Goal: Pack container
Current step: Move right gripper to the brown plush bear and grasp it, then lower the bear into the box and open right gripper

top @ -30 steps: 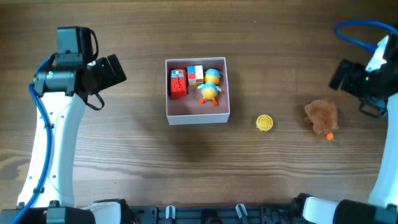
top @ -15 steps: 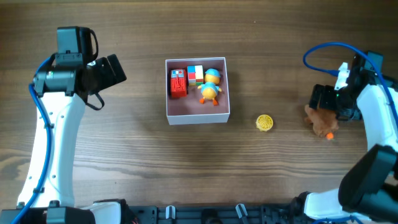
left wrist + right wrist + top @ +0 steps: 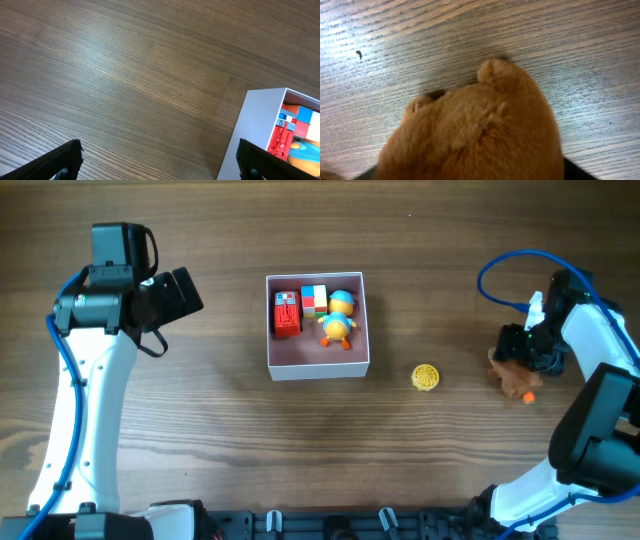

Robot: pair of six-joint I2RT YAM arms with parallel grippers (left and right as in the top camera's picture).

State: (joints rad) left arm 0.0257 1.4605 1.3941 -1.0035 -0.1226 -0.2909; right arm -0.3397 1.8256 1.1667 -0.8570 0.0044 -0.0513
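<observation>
Your container sits on the tabletop just left of centre in the overhead view. Its white walls are square to the frame and the pink floor is bare along the lower edge. In its upper half are a red toy, a stack of coloured blocks and a small duck figure.

Outside it, a yellow round piece lies right of the box. Further right, the brown plush toy lies under your right arm.

The box looks light and thin-walled, so it will probably skate if bumped. Lower things in from above and don't brush the rim. The plush looks soft and light and should squash. Judged from here, the thick middle of its body is the place to pinch, not an ear or the orange bit at its lower edge.

In the right wrist view the plush fills the lower middle of the frame. Only dark slivers show in the bottom corners, so you cannot tell how far the right jaws are spread, or whether they have it.

The left jaws are spread wide and hold nothing, one tip at each bottom corner of the left wrist view. The box corner shows at the lower right there.
</observation>
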